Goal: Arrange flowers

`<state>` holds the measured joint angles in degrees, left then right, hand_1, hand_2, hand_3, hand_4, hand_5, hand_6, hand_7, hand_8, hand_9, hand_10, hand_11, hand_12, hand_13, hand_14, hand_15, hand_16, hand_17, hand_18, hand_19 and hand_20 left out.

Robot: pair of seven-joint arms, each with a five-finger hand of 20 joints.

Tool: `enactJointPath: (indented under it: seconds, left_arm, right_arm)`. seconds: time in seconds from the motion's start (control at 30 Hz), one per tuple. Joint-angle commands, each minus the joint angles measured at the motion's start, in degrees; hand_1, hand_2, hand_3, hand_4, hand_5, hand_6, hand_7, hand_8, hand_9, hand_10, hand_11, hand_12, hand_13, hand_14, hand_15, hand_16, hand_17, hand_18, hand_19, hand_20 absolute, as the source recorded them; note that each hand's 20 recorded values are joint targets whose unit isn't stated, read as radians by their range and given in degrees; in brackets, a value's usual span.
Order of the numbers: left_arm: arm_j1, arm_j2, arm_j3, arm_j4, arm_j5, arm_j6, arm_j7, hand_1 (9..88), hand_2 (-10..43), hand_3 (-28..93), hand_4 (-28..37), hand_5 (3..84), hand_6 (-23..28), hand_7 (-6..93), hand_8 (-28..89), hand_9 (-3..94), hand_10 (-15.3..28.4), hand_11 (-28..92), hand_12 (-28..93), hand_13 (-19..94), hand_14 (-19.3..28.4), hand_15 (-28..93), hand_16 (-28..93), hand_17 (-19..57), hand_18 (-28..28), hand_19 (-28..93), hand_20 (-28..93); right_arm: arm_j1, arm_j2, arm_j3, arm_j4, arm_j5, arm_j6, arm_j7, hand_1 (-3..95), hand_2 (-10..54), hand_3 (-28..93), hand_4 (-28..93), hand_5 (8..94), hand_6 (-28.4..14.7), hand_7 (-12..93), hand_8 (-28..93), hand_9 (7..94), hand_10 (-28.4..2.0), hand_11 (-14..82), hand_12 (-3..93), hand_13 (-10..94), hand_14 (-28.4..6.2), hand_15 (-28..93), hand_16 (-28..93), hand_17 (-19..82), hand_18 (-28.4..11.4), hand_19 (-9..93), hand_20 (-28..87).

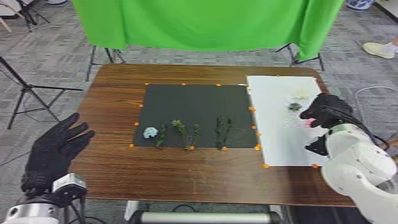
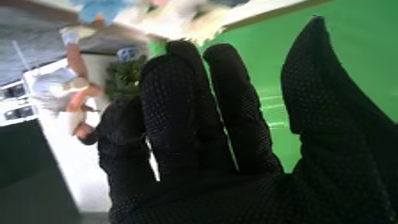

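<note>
One blue flower head (image 1: 149, 132) and several green stems (image 1: 180, 127) lie on the dark mat (image 1: 195, 102), near its near edge, while a pale flower (image 1: 302, 94), a dark rosette (image 1: 294, 107) and a pink flower (image 1: 310, 123) are on the white sheet (image 1: 284, 147). We judge the arranging is partly done, with perhaps these three left to join the stems. Our right hand (image 1: 328, 110) is open above the sheet, gripping nothing that we can see, and our left hand (image 1: 55, 152) waits open and unloaded.
</note>
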<state>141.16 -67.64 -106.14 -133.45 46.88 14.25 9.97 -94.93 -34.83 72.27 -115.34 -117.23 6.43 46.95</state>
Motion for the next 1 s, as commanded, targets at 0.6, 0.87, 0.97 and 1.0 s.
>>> enactJointPath:
  seconds: [0.6, 0.87, 0.97, 1.0]
  left_arm:
    - [-0.85, -1.14, 0.44, 0.17, 0.19, -0.11, -2.37, 24.6, 6.1, 81, -21.4, 37.9, 10.3, 13.8, -10, 34.8, 19.9, 27, 9, 25, 26.4, 49, -9, -11.0, 23.1, 56, -2]
    - [-1.27, -1.02, 0.58, 0.39, 0.25, -0.42, -2.28, 24.5, 6.1, 81, -21.3, 38.0, 10.3, 13.8, -10, 34.8, 19.8, 27, 9, 25, 26.3, 49, -9, -11.0, 23.1, 56, -2]
    - [-1.37, -1.05, 0.96, 0.34, 0.29, -0.38, -2.41, 24.6, 6.1, 81, -21.3, 37.9, 10.3, 13.8, -10, 34.8, 19.8, 27, 9, 25, 26.4, 49, -9, -10.9, 23.1, 56, -2]
    - [-1.49, -1.15, 0.93, 0.37, 0.43, -0.8, -2.63, 24.6, 6.1, 81, -21.3, 37.9, 10.3, 13.8, -10, 34.7, 19.8, 27, 9, 25, 26.4, 49, -9, -10.9, 23.1, 56, -2]
  right_arm:
    - [5.75, -0.51, -5.4, 6.42, 3.16, -3.34, 5.61, 33.2, -9.3, 90, -28, 53.9, -5.3, 23, -16, 58.5, -18.7, 25.2, 13.9, 64, -11.8, 82, 10, 32, -23.6, 93, 46]
    - [8.02, 0.48, -8.22, 7.58, 1.17, -2.95, 7.33, 33.0, -9.5, 90, -28, 52.8, -5.7, 22, -16, 58.6, -18.7, 25.4, 13.7, 65, -11.8, 83, 9, 33, -24.1, 93, 47]
    - [9.06, 0.49, -9.18, 8.02, 0.54, -2.43, 7.95, 32.9, -9.5, 89, -28, 52.0, -6.0, 21, -15, 58.8, -18.8, 25.6, 13.7, 65, -11.9, 83, 9, 33, -24.1, 93, 47]
    - [8.87, 0.49, -9.06, 7.86, 0.31, -2.08, 8.08, 32.8, -9.5, 89, -28, 51.7, -6.1, 21, -15, 58.9, -18.7, 25.6, 13.7, 65, -11.9, 83, 9, 33, -24.2, 93, 47]
